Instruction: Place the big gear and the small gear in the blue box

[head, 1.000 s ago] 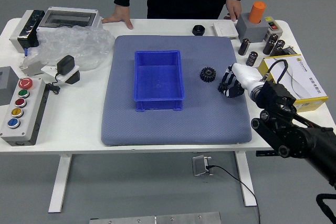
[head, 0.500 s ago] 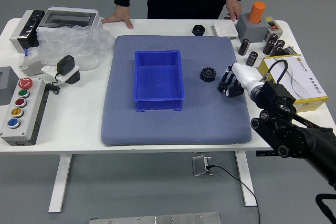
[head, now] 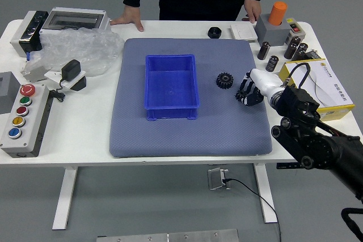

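Note:
My right hand (head: 244, 93) is low over the right part of the mat, its fingertips at the small black gear (head: 239, 95). The fingers are curled around that gear, which is partly hidden by them. The big black gear (head: 224, 80) lies flat on the mat just up and left of the hand, apart from it. The blue box (head: 171, 86) stands on the mat left of both gears, its open top showing a bare floor. The left arm is out of view.
A grey-blue mat (head: 187, 140) covers the table's middle. A yellow-edged carton (head: 334, 97) and dark cylinders (head: 263, 50) stand on the right. A button panel (head: 25, 123) and plastic wrap (head: 85, 52) are left. A person's hands (head: 131, 15) rest at the far edge.
My right wrist and forearm have shifted very slightly; the fingers remain at the small gear. The box and big gear have stayed in place.

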Robot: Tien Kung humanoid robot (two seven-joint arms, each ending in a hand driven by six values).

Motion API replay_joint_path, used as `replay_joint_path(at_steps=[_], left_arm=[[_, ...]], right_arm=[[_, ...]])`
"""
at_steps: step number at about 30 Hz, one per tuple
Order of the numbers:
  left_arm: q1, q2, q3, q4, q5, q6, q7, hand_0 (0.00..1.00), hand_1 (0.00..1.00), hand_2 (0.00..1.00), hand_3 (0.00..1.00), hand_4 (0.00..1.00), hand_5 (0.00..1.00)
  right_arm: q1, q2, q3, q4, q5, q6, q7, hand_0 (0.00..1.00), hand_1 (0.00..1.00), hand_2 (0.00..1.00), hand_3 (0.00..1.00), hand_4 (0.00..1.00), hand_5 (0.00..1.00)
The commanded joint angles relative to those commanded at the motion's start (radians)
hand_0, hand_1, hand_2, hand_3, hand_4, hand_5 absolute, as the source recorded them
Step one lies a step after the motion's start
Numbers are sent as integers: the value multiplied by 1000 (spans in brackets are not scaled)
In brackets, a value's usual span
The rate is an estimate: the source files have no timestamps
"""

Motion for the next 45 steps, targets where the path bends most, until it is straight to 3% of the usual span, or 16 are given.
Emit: replay_joint_path(at_steps=[5, 6, 8, 12, 17, 18, 21, 23, 24, 29, 30, 35, 36, 41, 42, 45], left_arm=[[-1, 0, -1, 0, 2, 0, 0, 857, 825, 833, 868, 774, 309], [-1, 0, -1, 0, 2, 0, 0, 856, 825, 833, 868, 774, 309], [-1, 0, 0, 0, 2, -1, 0, 856, 825, 833, 868, 774, 309], [-2, 2, 1, 0, 3, -1, 1, 857, 824, 833, 868, 774, 309], [-4, 5, 1, 0, 6, -2, 1, 857, 824, 833, 868, 774, 309], [-4, 5, 1, 0, 7, -2, 1, 857, 824, 833, 868, 774, 309], [-3, 6, 1, 0, 8, -2, 1, 857, 824, 833, 868, 774, 309], [-2, 7, 1, 0, 8, -2, 2, 857, 824, 833, 868, 774, 309], [-2, 7, 1, 0, 8, -2, 2, 857, 824, 833, 868, 774, 309], [1, 8, 1, 0, 6, -3, 2, 857, 824, 833, 868, 774, 309], [2, 7, 2, 0, 6, -3, 2, 857, 825, 833, 867, 774, 309], [2, 6, 1, 0, 6, -3, 2, 857, 825, 833, 867, 774, 309], [2, 6, 1, 0, 6, -3, 2, 856, 826, 833, 867, 774, 309], [2, 7, 0, 0, 7, -3, 2, 856, 826, 833, 867, 774, 309], [2, 6, 0, 0, 7, -3, 2, 856, 825, 833, 868, 774, 309], [2, 6, 0, 0, 8, -3, 2, 856, 825, 833, 868, 774, 309]], right_arm=[[4, -3, 7, 17, -1, 27, -17, 592, 433, 512, 596, 709, 346], [4, -4, 12, 25, -4, 34, -23, 591, 442, 537, 619, 764, 453], [5, -8, 25, 50, -11, 50, -40, 591, 442, 537, 619, 764, 453], [6, -19, 73, 125, -34, 109, -97, 568, 491, 609, 663, 817, 497], [-3, -31, 154, 227, -63, 203, -175, 568, 491, 609, 663, 817, 497], [-8, -34, 168, 247, -67, 219, -185, 640, 632, 752, 835, 975, 573], [-20, -40, 201, 284, -80, 250, -203, 640, 632, 752, 835, 975, 573], [-27, -43, 218, 293, -85, 266, -206, 640, 632, 752, 835, 975, 573], [-30, -44, 223, 294, -87, 272, -207, 758, 765, 910, 980, 998, 670], [-38, -46, 237, 284, -86, 298, -204, 758, 765, 910, 980, 998, 670], [-38, -46, 237, 281, -84, 303, -203, 826, 897, 998, 998, 998, 830], [-35, -43, 227, 263, -78, 323, -196, 826, 897, 998, 998, 998, 830], [-34, -42, 224, 259, -79, 324, -193, 846, 970, 998, 998, 998, 686], [-27, -37, 195, 237, -88, 318, -167, 846, 970, 998, 998, 998, 686], [-25, -36, 188, 232, -87, 314, -163, 819, 921, 998, 998, 935, 277], [-18, -30, 173, 220, -86, 309, -158, 819, 921, 998, 998, 935, 277]])
